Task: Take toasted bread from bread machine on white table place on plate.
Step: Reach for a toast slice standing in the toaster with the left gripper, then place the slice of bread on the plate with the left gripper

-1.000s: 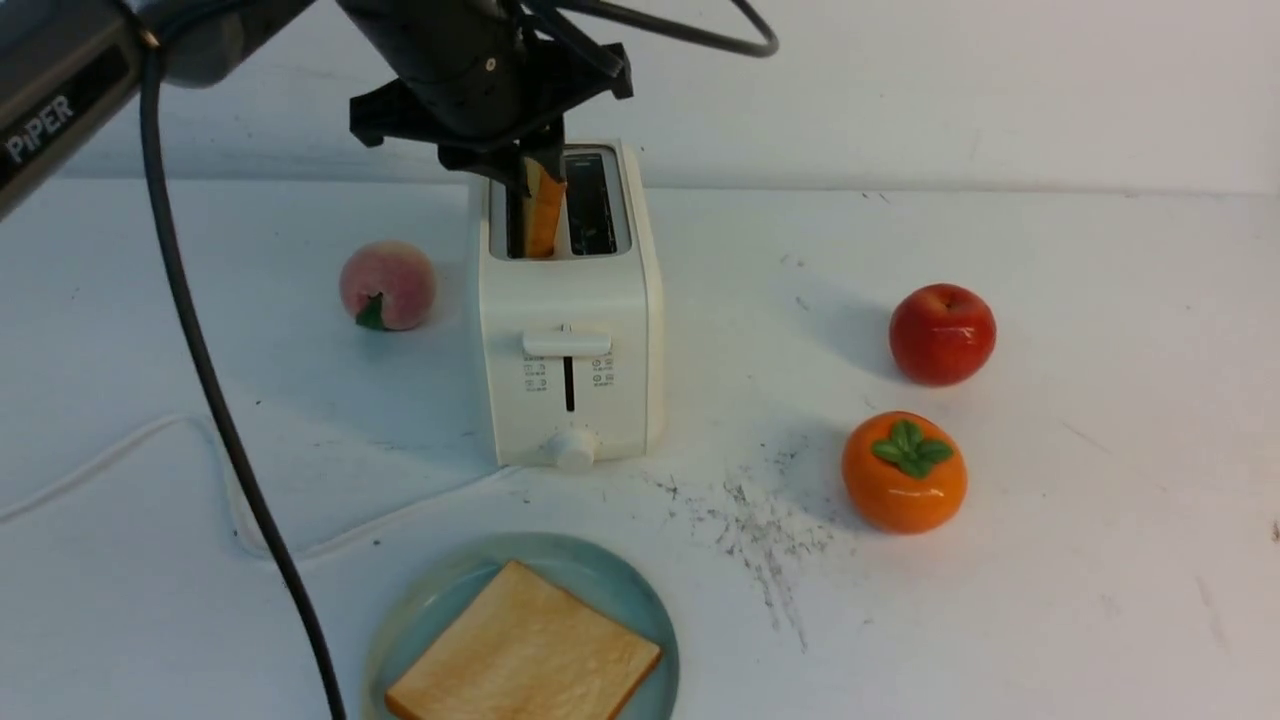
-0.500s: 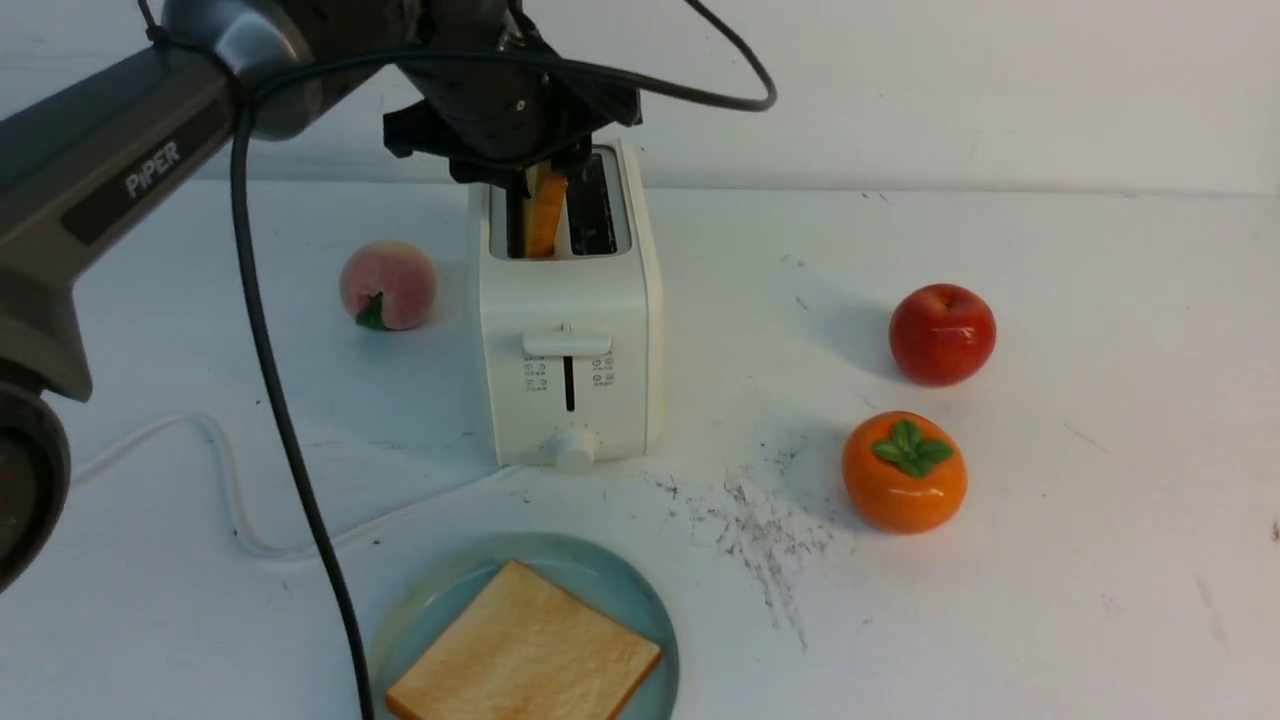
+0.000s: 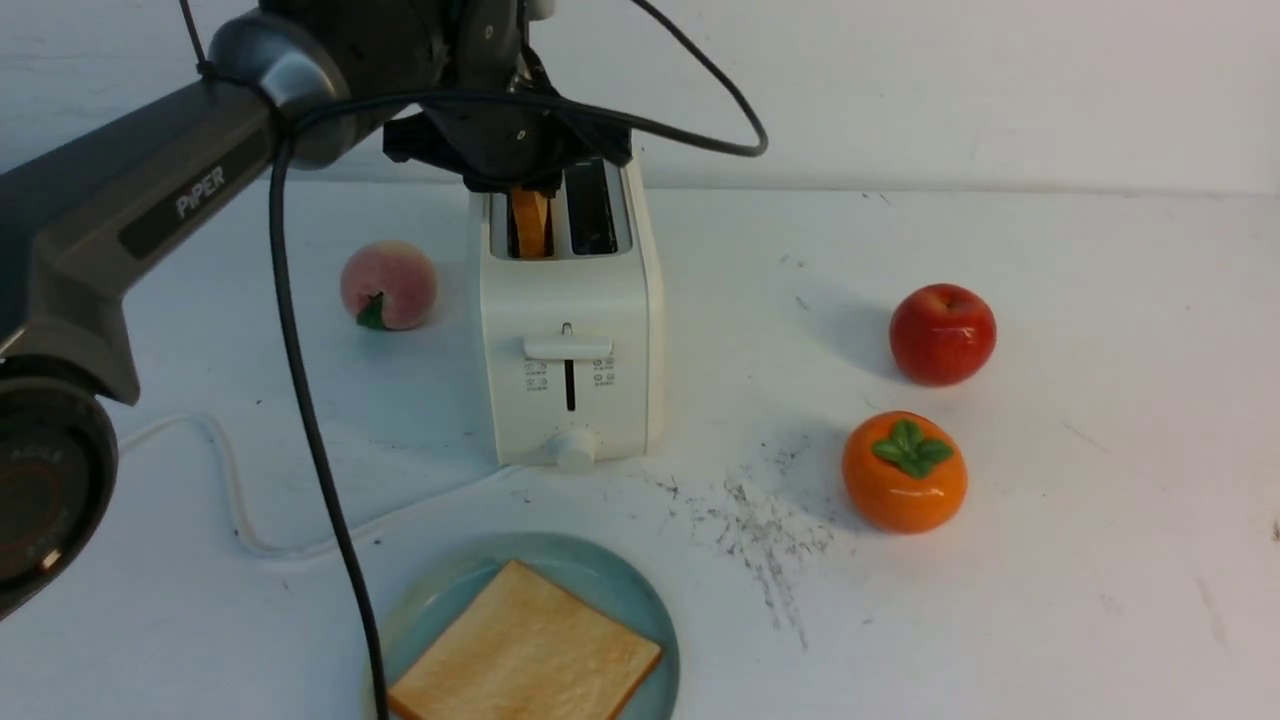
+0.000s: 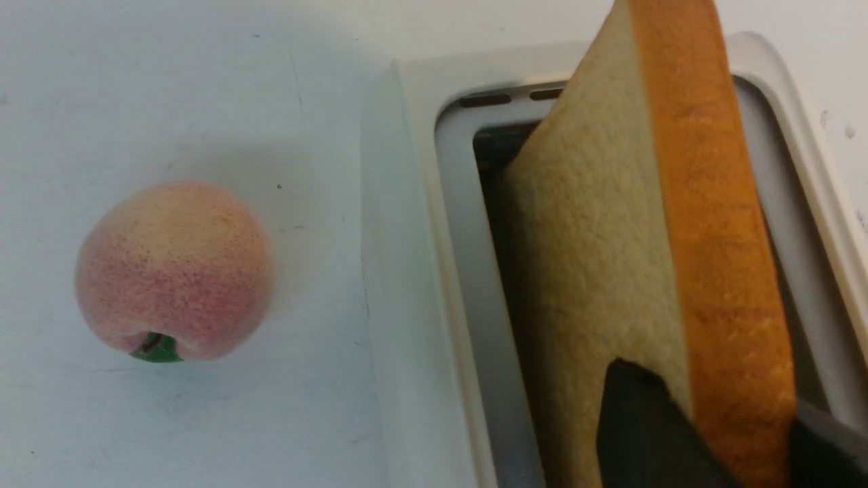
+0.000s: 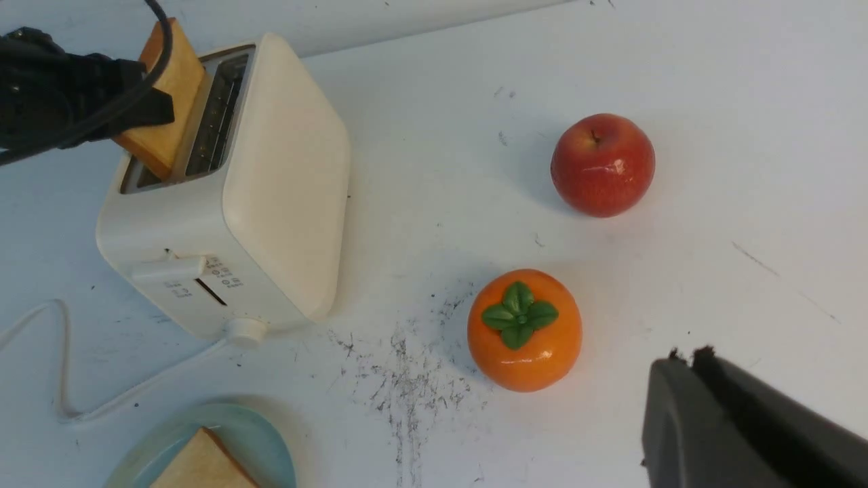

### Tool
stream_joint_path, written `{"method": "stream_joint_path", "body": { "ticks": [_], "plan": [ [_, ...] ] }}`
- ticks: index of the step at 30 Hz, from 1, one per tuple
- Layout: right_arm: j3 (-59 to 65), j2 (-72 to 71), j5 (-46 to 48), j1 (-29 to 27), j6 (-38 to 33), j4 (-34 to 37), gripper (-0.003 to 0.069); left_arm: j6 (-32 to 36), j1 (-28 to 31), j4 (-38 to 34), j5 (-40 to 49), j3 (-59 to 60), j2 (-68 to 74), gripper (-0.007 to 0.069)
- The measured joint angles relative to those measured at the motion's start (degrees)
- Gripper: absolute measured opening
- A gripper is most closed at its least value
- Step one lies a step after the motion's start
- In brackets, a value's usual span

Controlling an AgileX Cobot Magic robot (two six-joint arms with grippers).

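On white table (image 3: pixel 1050 300), left claw (image 4: pixel 729 434) grips toast (image 4: pixel 597 257) in toaster (image 3: pixel 570 300); another slice (image 3: pixel 525 650) on plate (image 3: pixel 622 590).

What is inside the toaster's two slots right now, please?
One toast slice stands in the left slot, gripped by the fingers of the left gripper; its lower part is hidden within the toaster. The right slot looks empty, its bottom unseen.

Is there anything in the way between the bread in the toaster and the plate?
Nothing stands between the toaster and the plate. The left gripper clamps the upright slice. A second slice lies on the plate, covering much of it.
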Motion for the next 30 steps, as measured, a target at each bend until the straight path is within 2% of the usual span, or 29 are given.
{"method": "stream_joint_path", "body": {
  "ticks": [5, 9, 11, 13, 16, 21, 26, 27, 28, 30],
  "plan": [
    [0.0, 0.0, 0.0, 0.0, 0.0, 0.1, 0.0013, 0.3, 0.0, -0.9, 3.5, -5.0, -4.8, 0.0104],
    [0.0, 0.0, 0.0, 0.0, 0.0, 2.9, 0.0013, 1.2, 0.0, -3.2, 11.6, -10.6, -14.0, 0.0104],
    [0.0, 0.0, 0.0, 0.0, 0.0, 3.7, 0.0013, 1.9, 0.0, -3.6, 14.3, -11.2, -16.4, 0.0104],
    [0.0, 0.0, 0.0, 0.0, 0.0, 5.0, 0.0015, 3.5, 0.0, -5.0, 21.6, -11.6, -21.5, 0.0104],
    [0.0, 0.0, 0.2, 0.0, 0.0, 5.2, 0.0015, 4.7, 0.0, -8.8, 23.5, -8.4, -26.4, 0.0104],
    [0.0, 0.1, 1.2, 0.0, 0.0, 5.0, 0.0022, 9.5, -0.1, -19.7, 23.5, 9.3, -35.3, 0.0104],
    [0.0, 0.1, 2.1, 0.0, 0.0, 5.0, 0.0024, 13.1, -0.1, -25.9, 22.1, 35.6, -43.7, 0.0104],
    [0.0, 0.1, 2.1, 0.0, 0.0, 5.0, 0.0024, 13.3, -0.1, -26.4, 21.7, 36.8, -44.3, 0.0104],
    [0.0, 0.1, 2.1, 0.0, 0.0, 5.0, 0.0026, 13.5, -0.1, -28.7, 17.1, 46.2, -46.1, 0.0104],
    [0.0, 0.1, 2.1, 0.0, 0.0, 5.0, 0.0028, 13.8, -0.1, -30.7, 11.8, 53.7, -46.8, 0.0104]
  ]
}}
